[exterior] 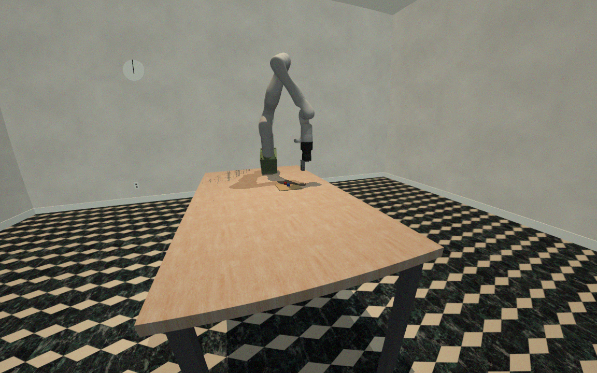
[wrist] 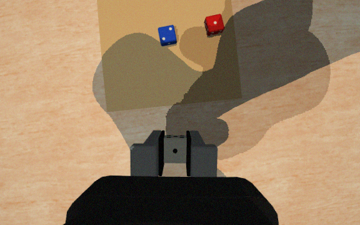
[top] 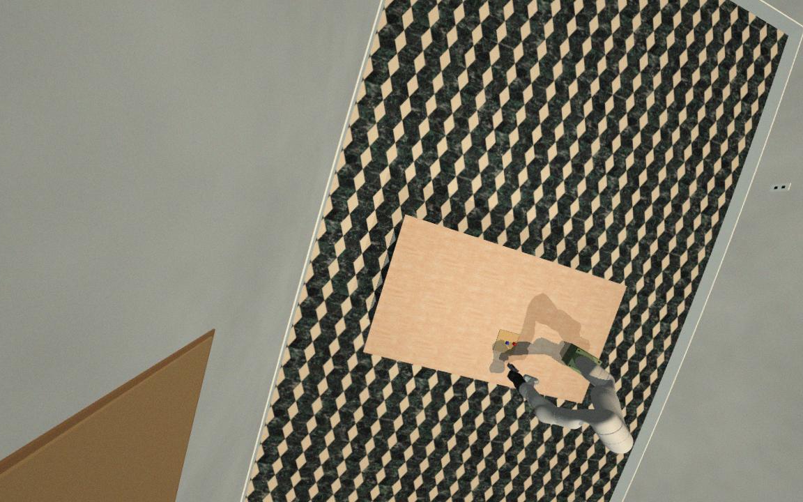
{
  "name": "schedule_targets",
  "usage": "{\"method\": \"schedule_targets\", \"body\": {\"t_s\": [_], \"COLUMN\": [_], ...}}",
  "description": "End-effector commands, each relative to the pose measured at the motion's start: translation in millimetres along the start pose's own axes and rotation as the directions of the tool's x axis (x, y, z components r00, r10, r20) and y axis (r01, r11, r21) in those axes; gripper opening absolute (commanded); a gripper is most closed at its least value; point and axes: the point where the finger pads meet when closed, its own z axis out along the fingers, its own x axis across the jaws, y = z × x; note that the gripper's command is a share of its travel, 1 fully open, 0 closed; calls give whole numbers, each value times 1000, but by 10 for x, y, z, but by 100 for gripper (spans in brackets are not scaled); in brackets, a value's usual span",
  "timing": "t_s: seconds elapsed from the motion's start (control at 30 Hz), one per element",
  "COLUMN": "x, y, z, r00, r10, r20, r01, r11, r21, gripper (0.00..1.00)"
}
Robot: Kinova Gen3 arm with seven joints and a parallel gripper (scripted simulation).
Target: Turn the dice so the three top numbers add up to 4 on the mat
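Observation:
The tan mat (top: 504, 335) (exterior: 282, 187) (wrist: 117, 15) lies flat on the table. On it a blue die (top: 507, 342) (exterior: 288, 185) (wrist: 167, 35) shows two on top. A red die (top: 514, 344) (exterior: 285, 183) (wrist: 214, 24), to its right in the wrist view, shows one on top. My gripper (top: 509, 365) (exterior: 302, 166) (wrist: 175, 146) points down, shut on a grey-white die (wrist: 175, 156), above the table and beside the mat. The held die's face towards the wrist camera has one dark dot; a narrow side face shows several. In the top and exterior views this die cannot be made out.
The wooden table (top: 454, 275) (exterior: 291, 231) has its long edge close to my gripper's side of the mat. The green base block (top: 569, 354) (exterior: 268, 165) carries the arm. The arm's shadows cross part of the mat and table.

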Motion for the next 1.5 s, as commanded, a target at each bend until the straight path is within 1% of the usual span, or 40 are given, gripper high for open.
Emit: {"method": "schedule_targets", "body": {"t_s": [0.0,0.47,0.7,0.83,1.17,1.47], "x": [-11,-13,-74,-191,-502,-561], "y": [19,17,-60,-219,-738,-858], "z": [-28,-31,-31,-33,-57,-66], "r00": [1000,1000,1000,998,980,973], "r10": [2,1,-20,-64,-200,-230], "r20": [2,2,1,0,2,4], "r01": [-2,-1,20,64,200,230], "r11": [1000,1000,1000,998,980,973], "r21": [-8,-8,-7,-7,-7,-7], "gripper": [34,34,34,34,34,34]}}
